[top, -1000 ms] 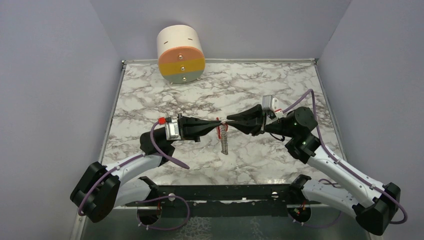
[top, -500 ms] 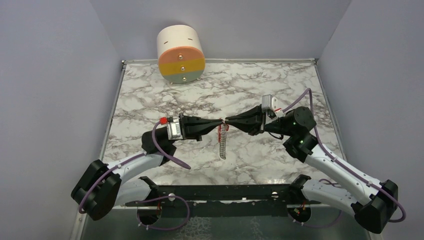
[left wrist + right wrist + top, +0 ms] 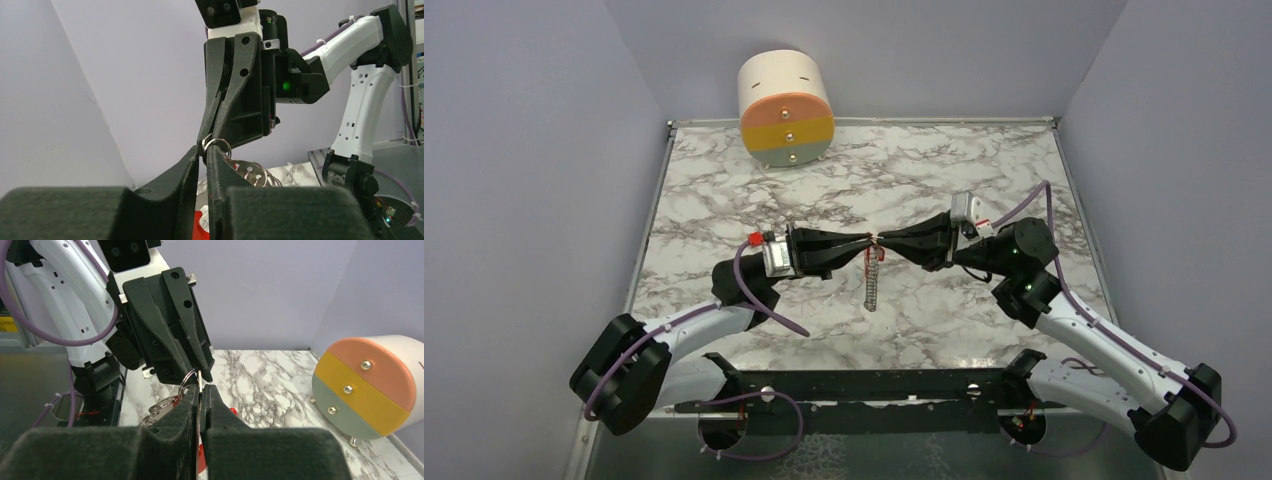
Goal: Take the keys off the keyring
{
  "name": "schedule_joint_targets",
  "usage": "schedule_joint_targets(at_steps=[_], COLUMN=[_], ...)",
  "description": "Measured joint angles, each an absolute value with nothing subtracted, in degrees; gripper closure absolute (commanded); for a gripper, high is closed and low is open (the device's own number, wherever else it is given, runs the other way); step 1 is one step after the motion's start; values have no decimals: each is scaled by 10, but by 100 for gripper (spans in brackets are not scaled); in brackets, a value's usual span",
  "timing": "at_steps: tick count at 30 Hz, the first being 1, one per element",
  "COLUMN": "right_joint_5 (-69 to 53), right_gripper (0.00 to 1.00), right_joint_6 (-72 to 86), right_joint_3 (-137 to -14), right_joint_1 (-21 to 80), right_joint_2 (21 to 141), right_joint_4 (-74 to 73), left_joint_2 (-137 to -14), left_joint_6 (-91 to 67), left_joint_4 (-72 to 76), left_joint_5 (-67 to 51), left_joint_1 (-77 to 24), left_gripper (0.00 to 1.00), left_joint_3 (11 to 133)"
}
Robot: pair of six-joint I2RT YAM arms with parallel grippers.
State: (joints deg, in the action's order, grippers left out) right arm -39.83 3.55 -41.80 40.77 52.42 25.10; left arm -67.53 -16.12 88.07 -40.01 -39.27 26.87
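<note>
Thin silver split-wire keyring (image 3: 217, 146): up in mid-air, right at the meeting fingertips of both hands, tip against tip. Clamped on its wire edge by the black two-finger right gripper (image 3: 200, 386), jaws fully together. Sits also at the tips of the black two-finger left gripper (image 3: 204, 150), a thin slit showing between those fingers; cannot tell whether pinched there or loose.

Probably light, stiff and springy, with slick bare metal prone to slipping. Best taken on the wire itself with the very fingertips: anchor with one hand, work a key round the coil with the other.

Dangling just below both fingertips: flat silver keys (image 3: 248, 173), a small red tag (image 3: 865, 258) and a pale coiled or beaded strand (image 3: 873, 287), all free to swing and snag. Beneath these, grey-veined white marble table (image 3: 724, 200). Well beyond the fingertips, far apart: cream drum with pink, yellow and grey-green bands (image 3: 786, 100). Closest obstacle, by the look of it: the opposite hand's own fingers.
</note>
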Motion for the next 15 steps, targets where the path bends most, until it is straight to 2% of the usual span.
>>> schedule_joint_targets(at_steps=[5,11,15], right_joint_5=[-397,-393,-386], right_gripper=[99,99,99], right_joint_6=[36,36,36], right_joint_3=[-418,-418,-418], right_joint_1=[408,408,408], right_joint_2=[524,524,524], right_joint_4=[252,254,253], left_joint_2=[-679,-681,-682], left_joint_6=[-161,-161,-161], left_joint_4=[881,881,881], left_joint_5=[-393,-389,-385], left_joint_1=[-392,-392,-394], left_gripper=[78,85,85], left_joint_3=[272,273,274])
